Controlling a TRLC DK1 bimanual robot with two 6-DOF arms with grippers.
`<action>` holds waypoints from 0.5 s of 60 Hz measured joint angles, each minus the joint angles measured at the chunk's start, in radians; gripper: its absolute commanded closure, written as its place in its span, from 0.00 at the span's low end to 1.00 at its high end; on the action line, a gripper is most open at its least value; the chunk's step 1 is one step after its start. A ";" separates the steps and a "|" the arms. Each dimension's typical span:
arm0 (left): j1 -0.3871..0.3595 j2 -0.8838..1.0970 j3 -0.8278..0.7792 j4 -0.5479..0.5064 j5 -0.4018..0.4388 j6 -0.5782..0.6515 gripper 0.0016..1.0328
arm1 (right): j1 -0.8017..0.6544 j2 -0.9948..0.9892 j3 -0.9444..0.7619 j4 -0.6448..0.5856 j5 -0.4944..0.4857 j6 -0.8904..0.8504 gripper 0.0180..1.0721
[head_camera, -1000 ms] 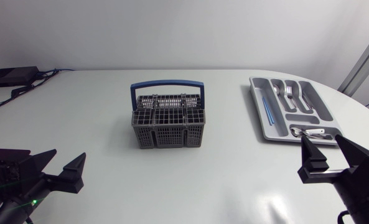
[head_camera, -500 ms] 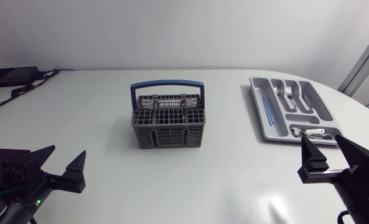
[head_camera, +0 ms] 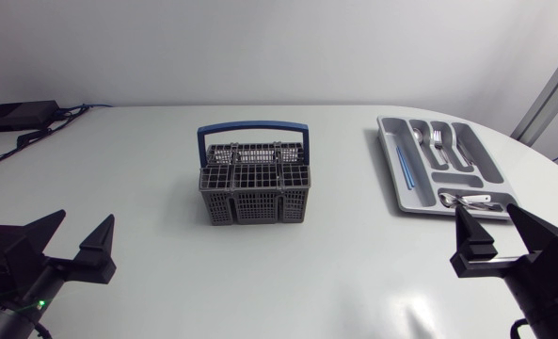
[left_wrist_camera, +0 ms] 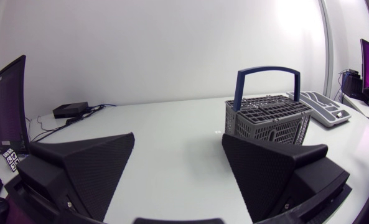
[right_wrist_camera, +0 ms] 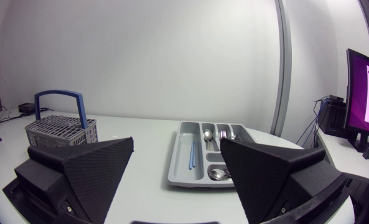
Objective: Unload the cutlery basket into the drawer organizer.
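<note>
The grey cutlery basket (head_camera: 255, 188) with a blue handle stands mid-table; no cutlery shows above its grid top. At the back right lies the grey drawer organizer (head_camera: 394, 174), holding spoons, forks and blue sticks. My left gripper (head_camera: 83, 231) is open and empty near the front left, well short of the basket (left_wrist_camera: 268, 115) that stands ahead of it and off to one side. My right gripper (head_camera: 488, 221) is open and empty at the front right, just in front of the organizer (right_wrist_camera: 175, 169). The right wrist view also shows the basket (right_wrist_camera: 60, 127), far off to the side.
A black box (head_camera: 20, 115) with cables sits at the table's back left corner. The table's curved edge runs close behind the organizer at the right.
My left gripper has shifted a little to the left and turned slightly, still open. The right arm, the basket and the organizer have not moved.
</note>
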 measured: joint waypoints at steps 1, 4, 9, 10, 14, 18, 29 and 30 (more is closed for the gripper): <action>0.003 -0.004 0.000 -0.001 0.003 -0.001 0.04 | 0.000 0.000 0.000 0.000 0.000 0.000 0.05; 0.014 -0.020 0.000 -0.003 0.016 -0.007 0.04 | 0.000 0.000 0.000 0.000 0.000 0.000 0.05; 0.030 -0.040 0.000 -0.003 0.024 -0.024 0.04 | 0.000 0.000 0.000 0.000 0.000 0.000 0.05; 0.034 -0.046 0.000 -0.003 0.030 -0.024 0.04 | 0.000 0.000 0.000 0.000 0.000 0.000 0.05; 0.046 -0.063 0.000 -0.003 0.042 -0.032 0.04 | 0.000 0.000 0.000 0.000 0.000 0.000 0.05; 0.059 -0.080 0.000 -0.006 0.050 -0.044 0.04 | 0.000 0.000 0.000 0.000 0.000 0.000 0.05; 0.076 -0.105 0.000 -0.010 0.065 -0.057 0.04 | 0.000 0.000 0.000 0.000 0.000 0.000 0.05; 0.076 -0.105 0.000 -0.010 0.065 -0.057 0.04 | 0.000 0.000 0.000 0.000 0.000 0.000 0.05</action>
